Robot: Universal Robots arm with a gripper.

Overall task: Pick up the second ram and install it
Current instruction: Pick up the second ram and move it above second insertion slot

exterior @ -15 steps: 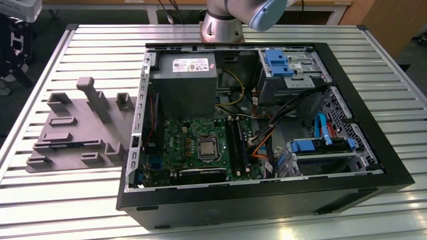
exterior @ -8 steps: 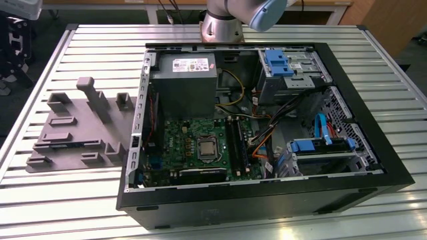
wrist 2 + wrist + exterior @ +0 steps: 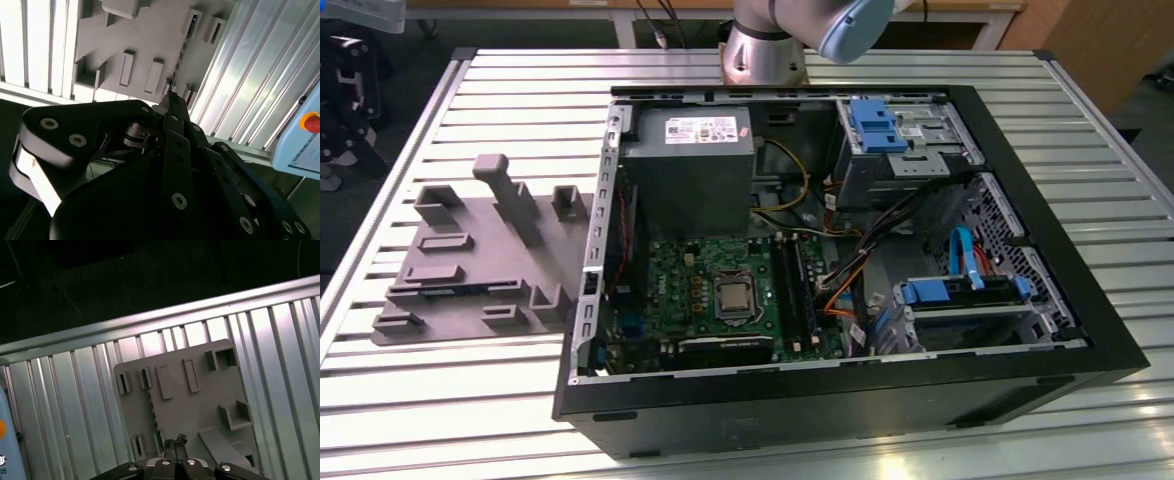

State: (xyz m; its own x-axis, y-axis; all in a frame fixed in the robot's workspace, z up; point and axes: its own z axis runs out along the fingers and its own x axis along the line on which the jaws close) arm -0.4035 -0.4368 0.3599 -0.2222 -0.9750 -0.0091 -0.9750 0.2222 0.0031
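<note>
Gripper [image 3: 175, 442] over grey holder [image 3: 200, 410], second ram [image 3: 152, 407] just beside it

At twelve o'clock in the exterior view a silver-grey, blue-capped arm [image 3: 763, 50] is seen; the black gripper [image 3: 170, 97] is studded with silver screws.

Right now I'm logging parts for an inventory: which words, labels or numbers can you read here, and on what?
No text can be quoted.
White sticker on the power supply box: print too small to read.
Pale blue panel by the red button: print too small to read.
Grey holder tray: no print seen.
</note>
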